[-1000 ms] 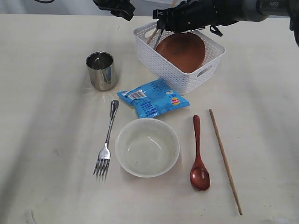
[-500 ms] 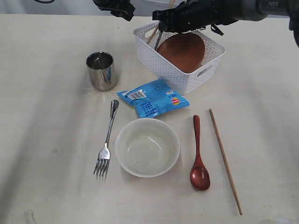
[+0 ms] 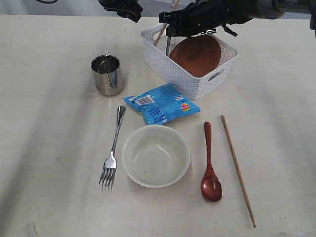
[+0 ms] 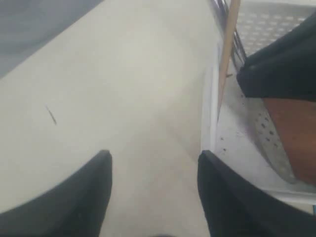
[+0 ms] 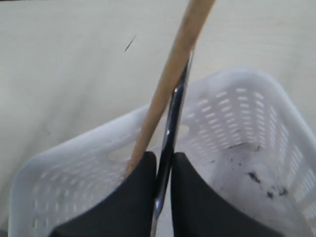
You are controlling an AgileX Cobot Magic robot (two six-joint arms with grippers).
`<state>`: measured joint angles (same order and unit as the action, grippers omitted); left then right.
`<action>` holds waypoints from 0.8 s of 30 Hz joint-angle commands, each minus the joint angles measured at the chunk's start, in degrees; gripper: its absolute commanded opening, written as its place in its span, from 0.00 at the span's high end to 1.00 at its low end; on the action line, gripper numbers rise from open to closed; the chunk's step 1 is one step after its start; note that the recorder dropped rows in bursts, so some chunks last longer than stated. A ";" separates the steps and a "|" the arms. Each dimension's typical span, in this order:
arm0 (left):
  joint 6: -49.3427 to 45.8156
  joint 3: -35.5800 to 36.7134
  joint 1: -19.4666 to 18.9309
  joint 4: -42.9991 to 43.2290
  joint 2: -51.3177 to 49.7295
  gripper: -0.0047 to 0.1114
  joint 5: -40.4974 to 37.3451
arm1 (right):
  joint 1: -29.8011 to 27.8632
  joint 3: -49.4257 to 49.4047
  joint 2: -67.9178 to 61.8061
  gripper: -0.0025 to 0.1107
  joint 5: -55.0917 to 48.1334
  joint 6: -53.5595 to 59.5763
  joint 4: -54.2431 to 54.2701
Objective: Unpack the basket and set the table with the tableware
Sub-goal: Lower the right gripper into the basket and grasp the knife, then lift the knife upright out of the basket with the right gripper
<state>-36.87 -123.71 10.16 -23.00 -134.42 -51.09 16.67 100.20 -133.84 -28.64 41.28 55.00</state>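
- Compared with a second ago, the right gripper [image 5: 164,158] sits in nearly the same place over the basket [image 3: 226,60]. The knife [image 3: 168,45] it carries now hangs nearly upright, with more of it clear of the rim.
- Its jaws are clamped on the knife's steel shaft, pinching it just above the basket's far left corner, as the right wrist view shows.
- Inside the basket, the brown plate [image 3: 197,55] has shifted slightly toward the right wall. It stands tilted, with its upper edge toward the far side.
- One chopstick [image 3: 159,35] is still in the basket. It leans out over the far left corner, close against the knife.
- At the far edge of the table [image 3: 49,123], the left gripper [image 4: 154,154] has not moved. It hangs just left of the basket's corner, with its jaws apart and nothing between them.
- Everything already laid out stays where it was:
  - The steel cup [image 3: 106,74] stands upright, left of the basket.
  - The blue packet [image 3: 163,103] lies just in front of the basket.
  - The cream bowl [image 3: 155,155] sits near the packet, on its near side.
  - The fork [image 3: 113,148] lies left of the bowl, tines toward the near edge.
  - The wooden spoon [image 3: 210,165] lies right of the bowl, with the second chopstick [image 3: 238,170] beyond it. The two do not touch.
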 commanded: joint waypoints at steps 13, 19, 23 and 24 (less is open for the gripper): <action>0.03 0.21 -0.11 -1.36 0.37 0.53 0.64 | -0.02 -0.71 5.80 0.98 -3.32 -11.04 -15.56; 0.03 0.21 -0.11 -1.36 0.37 0.53 0.64 | -0.02 -0.71 7.26 0.98 -3.32 -11.53 -15.65; 0.03 0.21 -0.11 -1.36 0.37 0.53 0.64 | -0.60 -0.71 7.83 0.98 -4.72 -12.86 -16.01; 0.03 0.21 -0.11 -1.36 0.37 0.53 0.64 | -1.04 -0.71 7.97 0.98 -5.41 -13.31 -16.68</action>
<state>-36.87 -123.71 10.16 -23.47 -134.42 -50.98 16.58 99.76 -127.07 -32.85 29.08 39.39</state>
